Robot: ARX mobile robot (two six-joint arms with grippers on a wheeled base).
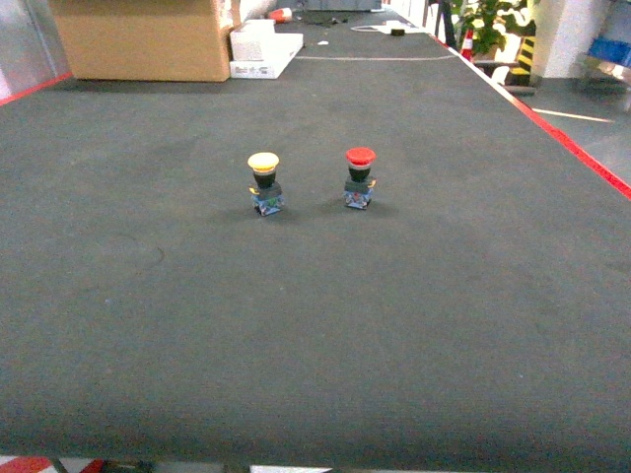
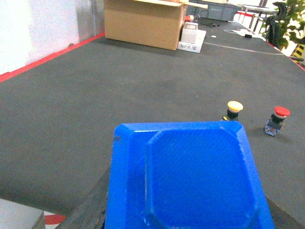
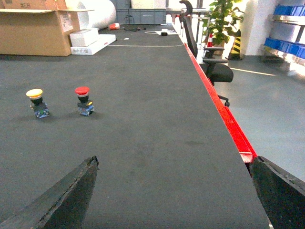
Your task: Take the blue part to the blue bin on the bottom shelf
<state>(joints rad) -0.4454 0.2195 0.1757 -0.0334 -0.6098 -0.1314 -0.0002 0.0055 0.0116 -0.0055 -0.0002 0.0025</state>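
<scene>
A large blue part [image 2: 190, 171], a plastic piece with an eight-sided raised panel, fills the lower left wrist view. My left gripper [image 2: 186, 212] is shut on it, with a dark finger [image 2: 88, 207] showing at each side. My right gripper [image 3: 175, 161] hangs open over the dark table mat [image 3: 157, 124] with nothing between its fingers. Far off on the right stands a steel rack [image 3: 281, 51] carrying blue bins [image 3: 290, 9] on two visible tiers; its right side is cut off by the frame. Neither gripper shows in the head view.
A yellow push button [image 1: 264, 182] and a red push button [image 1: 359, 176] stand upright mid-table. A cardboard box [image 1: 148, 39] and white boxes [image 1: 264, 49] sit at the far left. Red tape [image 3: 219, 105] marks the table's right edge, with an office chair [image 3: 214, 69] beyond it.
</scene>
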